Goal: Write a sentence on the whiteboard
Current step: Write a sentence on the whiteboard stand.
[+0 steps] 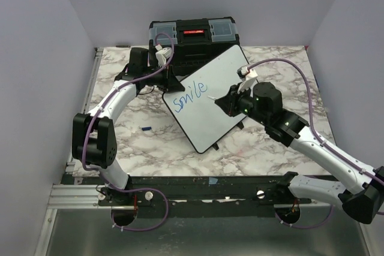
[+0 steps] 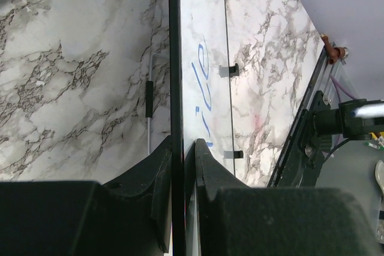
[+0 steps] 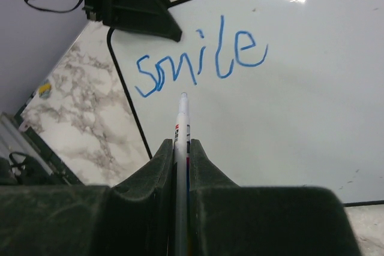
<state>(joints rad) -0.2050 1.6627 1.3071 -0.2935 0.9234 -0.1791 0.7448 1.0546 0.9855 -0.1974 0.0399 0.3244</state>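
Top external view: the whiteboard (image 1: 207,129) sits diagonally on the marbled table (image 1: 264,151), its far corner just in front of the black toolbox (image 1: 192,37). The sentence (image 1: 190,95) consists of one blue word, "Smile", slanted across the board's upper left part; the rest of the white surface is bare. The left end effector (image 1: 169,81) is at the board's upper left edge. The left wrist view shows the board edge-on, with that end effector's two fingers (image 2: 161,166) closed tight on either side of the thin black rim, pinching it. The right end effector (image 1: 225,101) reaches over the board from its right side. In the right wrist view its fingers are clamped narrowly around a white marker (image 3: 182,125), which points toward the writing. The marker's tip lies just beside the "e" of the word; whether it touches the board's surface I cannot tell. A small blue piece (image 1: 146,128) lies on the table, left of the board and well apart from it.
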